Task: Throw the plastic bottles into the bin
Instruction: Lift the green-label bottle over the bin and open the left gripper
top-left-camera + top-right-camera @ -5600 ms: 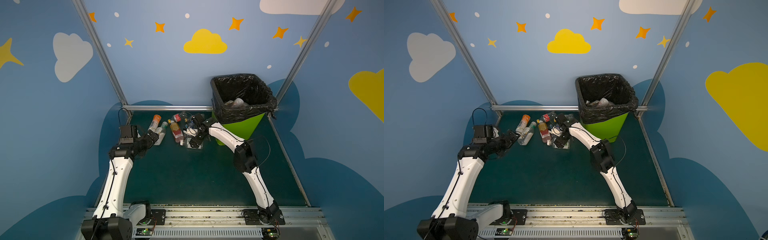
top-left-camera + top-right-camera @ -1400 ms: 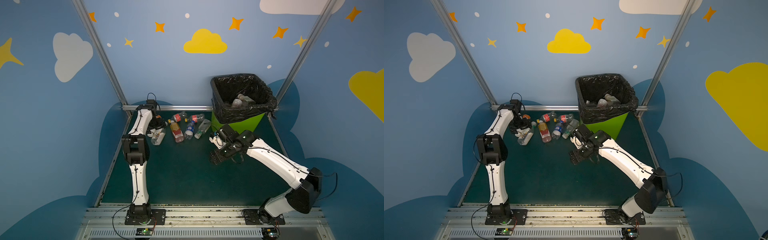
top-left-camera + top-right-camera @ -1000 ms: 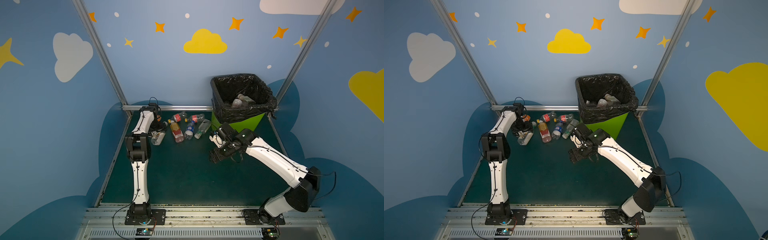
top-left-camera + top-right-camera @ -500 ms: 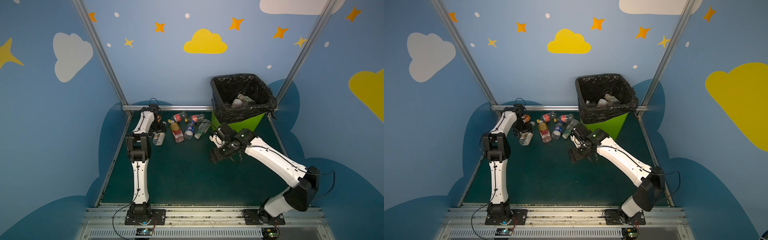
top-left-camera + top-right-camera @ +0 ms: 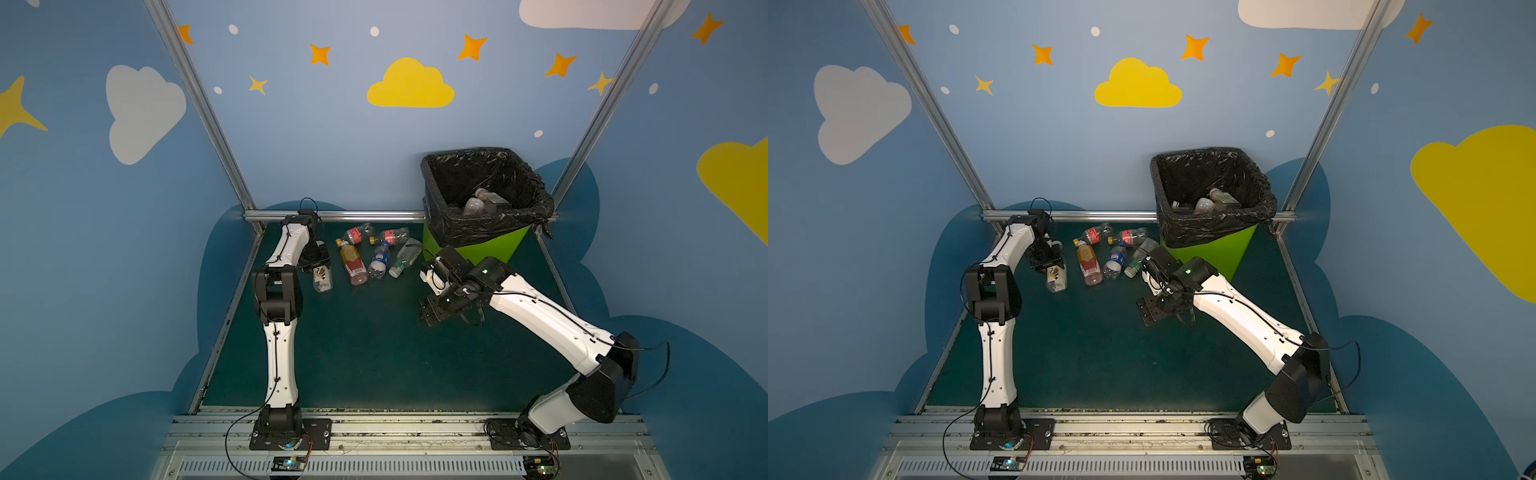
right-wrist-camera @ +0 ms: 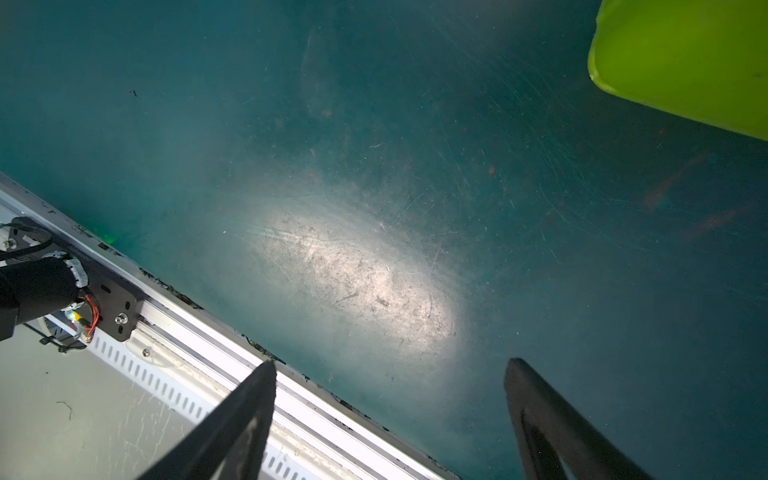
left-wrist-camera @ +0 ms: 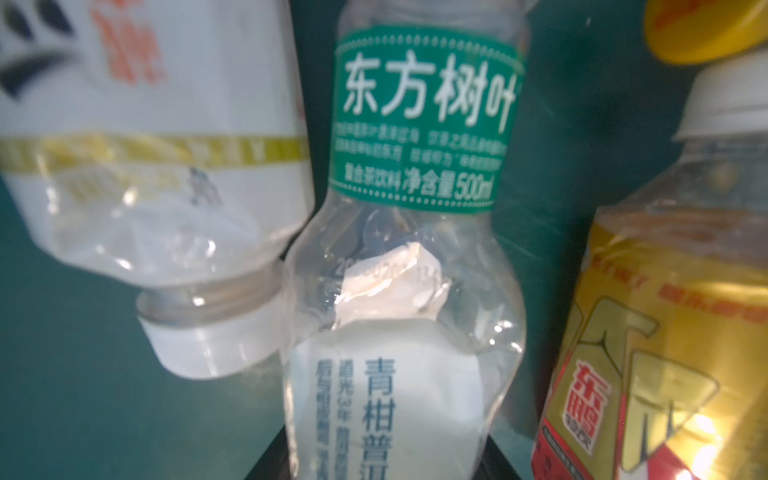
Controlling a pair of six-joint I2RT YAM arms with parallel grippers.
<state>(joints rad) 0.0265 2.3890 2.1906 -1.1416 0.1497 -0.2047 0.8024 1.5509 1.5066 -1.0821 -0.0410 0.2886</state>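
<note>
Left gripper (image 5: 316,262) is low at the left end of the bottle cluster. Its jaws flank a clear green-label bottle (image 7: 419,124) lying on the floor (image 5: 365,340); cannot tell if it is clamped. Right gripper (image 6: 390,368) is spread wide and empty, above bare floor beside the bin (image 5: 478,251). Loose bottles (image 5: 353,262) lie between left gripper and bin, with a few more (image 5: 473,205) inside it.

A scuffed dark green table (image 5: 374,353) sits inside blue walls (image 5: 311,158) painted with a yellow cloud (image 5: 409,85), a white cloud (image 5: 141,110) and orange stars (image 5: 471,46). Silver frame posts (image 5: 201,108) rise at the back corners, joined by a crossbar (image 5: 374,215). A slotted white rail (image 5: 415,466) runs along the near edge.
</note>
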